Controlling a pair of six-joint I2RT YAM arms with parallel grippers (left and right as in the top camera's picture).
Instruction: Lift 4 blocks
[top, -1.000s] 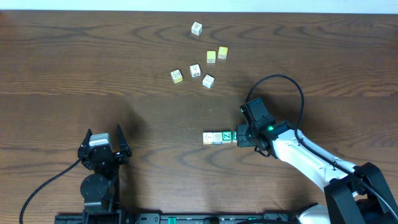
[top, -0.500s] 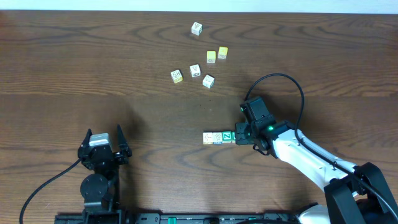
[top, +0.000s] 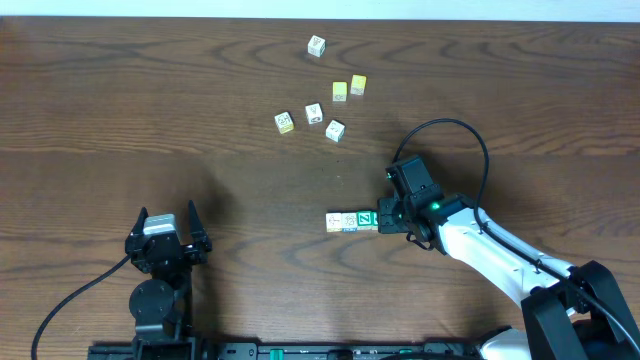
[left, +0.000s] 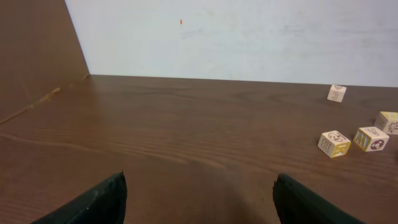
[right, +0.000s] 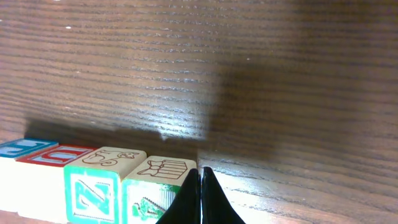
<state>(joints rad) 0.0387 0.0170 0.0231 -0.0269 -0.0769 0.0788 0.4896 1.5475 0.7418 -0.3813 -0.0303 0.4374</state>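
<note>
Sitting at the near left of the wooden table, the left gripper has its jaws spread wide with nothing between them. The left wrist view shows both fingers well apart over bare wood.

Slightly farther out, right of centre, the right gripper is closed fingertip to fingertip and holds nothing. The right wrist view shows its fingertips pressed together just beside the green end block. Contact with that block's edge looks likely but cannot be confirmed. A black cable loops above the arm.

The row of four blocks lies flat on the table, blocks side by side and touching. Order outward from the gripper:
- green end block, partly under the gripper in the overhead view
- green N block
- blue-edged block
- pale cream block

None is off the wood.

Farther back, well apart from the row, are three loose cubes in a small cluster. Beyond them are two yellow cubes just beside each other. Farthest, near the table's back edge, is a single white cube.
</note>
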